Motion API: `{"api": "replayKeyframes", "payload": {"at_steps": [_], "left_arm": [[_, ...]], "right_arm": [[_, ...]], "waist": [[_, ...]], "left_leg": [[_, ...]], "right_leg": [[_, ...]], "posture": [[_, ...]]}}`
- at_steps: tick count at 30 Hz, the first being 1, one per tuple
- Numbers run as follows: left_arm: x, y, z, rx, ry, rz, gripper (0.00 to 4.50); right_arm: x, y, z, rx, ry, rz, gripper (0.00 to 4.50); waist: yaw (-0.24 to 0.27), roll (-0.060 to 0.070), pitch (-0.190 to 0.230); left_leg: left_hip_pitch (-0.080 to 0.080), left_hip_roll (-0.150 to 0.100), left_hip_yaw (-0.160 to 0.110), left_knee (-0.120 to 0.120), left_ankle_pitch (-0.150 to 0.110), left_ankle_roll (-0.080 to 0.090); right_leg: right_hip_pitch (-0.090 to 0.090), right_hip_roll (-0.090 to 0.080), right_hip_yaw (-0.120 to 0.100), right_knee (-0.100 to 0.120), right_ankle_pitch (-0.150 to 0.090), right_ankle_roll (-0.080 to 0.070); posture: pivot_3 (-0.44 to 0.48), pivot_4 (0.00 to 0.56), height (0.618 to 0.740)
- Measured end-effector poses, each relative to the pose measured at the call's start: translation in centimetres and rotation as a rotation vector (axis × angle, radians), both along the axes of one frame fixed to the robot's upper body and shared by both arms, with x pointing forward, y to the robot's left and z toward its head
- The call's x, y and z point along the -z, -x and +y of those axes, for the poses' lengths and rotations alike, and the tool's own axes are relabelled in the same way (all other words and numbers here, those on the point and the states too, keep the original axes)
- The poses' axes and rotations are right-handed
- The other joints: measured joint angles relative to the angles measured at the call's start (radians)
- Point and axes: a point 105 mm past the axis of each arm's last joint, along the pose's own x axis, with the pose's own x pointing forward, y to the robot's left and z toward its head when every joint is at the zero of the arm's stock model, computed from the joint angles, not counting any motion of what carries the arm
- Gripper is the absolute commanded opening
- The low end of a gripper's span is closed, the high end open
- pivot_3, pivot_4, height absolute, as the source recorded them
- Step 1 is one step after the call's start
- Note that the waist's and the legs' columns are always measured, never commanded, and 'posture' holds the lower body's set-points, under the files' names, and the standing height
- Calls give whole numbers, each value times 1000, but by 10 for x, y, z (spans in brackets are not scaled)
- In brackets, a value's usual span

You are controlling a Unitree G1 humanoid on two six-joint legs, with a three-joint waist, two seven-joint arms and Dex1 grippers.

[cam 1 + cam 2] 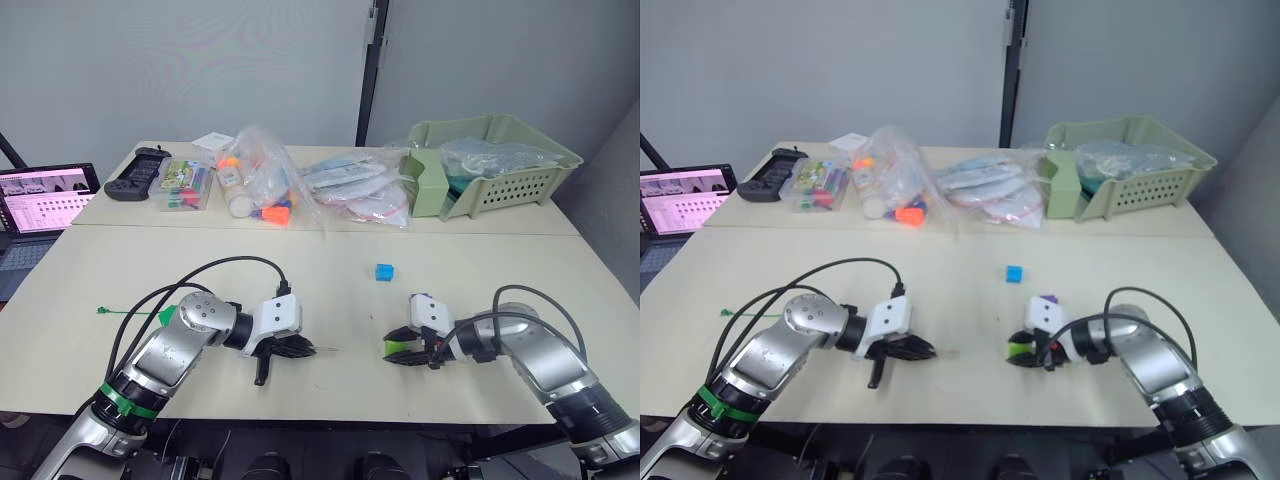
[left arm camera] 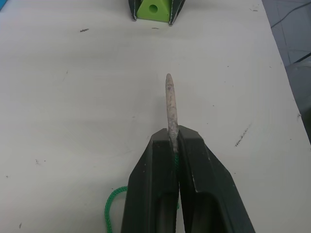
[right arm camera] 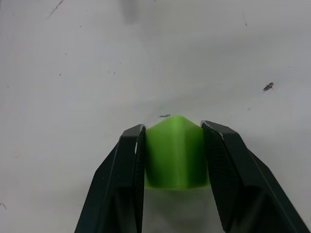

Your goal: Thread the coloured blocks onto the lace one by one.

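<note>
My left gripper (image 1: 305,349) is shut on the lace, gripping its stiff pale tip (image 2: 170,104), which sticks out forward just above the table. The lace's green cord (image 1: 120,313) trails away to the left across the table. The tip points at a light green block (image 1: 398,349) with its hole (image 2: 153,8) facing it, a short gap apart. That block (image 3: 175,153) is held on the table in my right gripper (image 3: 173,127), which is shut on it. A blue block (image 1: 384,272) lies loose farther back on the table. Something purple (image 1: 1047,298) peeks from behind my right wrist.
At the back stand a green basket (image 1: 500,160), clear bags of toys (image 1: 260,185) and packets (image 1: 355,185), a marker box (image 1: 188,185) and a black controller (image 1: 135,172). A laptop (image 1: 40,205) sits off the far left. The front edge (image 1: 330,415) is close below both grippers.
</note>
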Motion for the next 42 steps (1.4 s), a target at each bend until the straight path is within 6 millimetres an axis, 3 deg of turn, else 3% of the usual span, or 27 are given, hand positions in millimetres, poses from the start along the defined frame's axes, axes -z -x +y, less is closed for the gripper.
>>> {"api": "replayKeyframes", "payload": {"at_steps": [4,8,13,26,42], "left_arm": [[0,0,0,-1,0,0,0],[-4,-2,-5,4,14,-14,0],[-6,-5,-6,-8,11,-26,0],[-7,-9,-17,9,-37,-46,0],[-10,-13,-11,-33,-87,-53,0]], "right_arm": [[-1,-4,9,18,-18,1,1257],[-1,-7,44,35,-68,-7,1257],[-2,-6,68,58,-73,-18,1257],[0,-4,71,65,-54,-8,1257],[0,-2,66,58,-27,-1,1257]], "waist": [[-8,0,0],[-21,0,0],[-23,0,0],[-25,0,0],[-15,0,0]], "left_leg": [[1,2,0,0,0,0],[2,3,-1,0,0,0],[1,2,-3,0,0,0],[2,1,-2,0,0,0],[1,0,-2,0,0,0]], "right_leg": [[0,1,0,0,0,0],[0,2,0,2,0,-1],[0,2,0,2,0,-1],[0,2,-1,2,0,-1],[1,0,-1,2,0,-1]], "posture": [[0,150,740],[0,150,740],[0,150,740],[0,150,740],[0,150,740]]}}
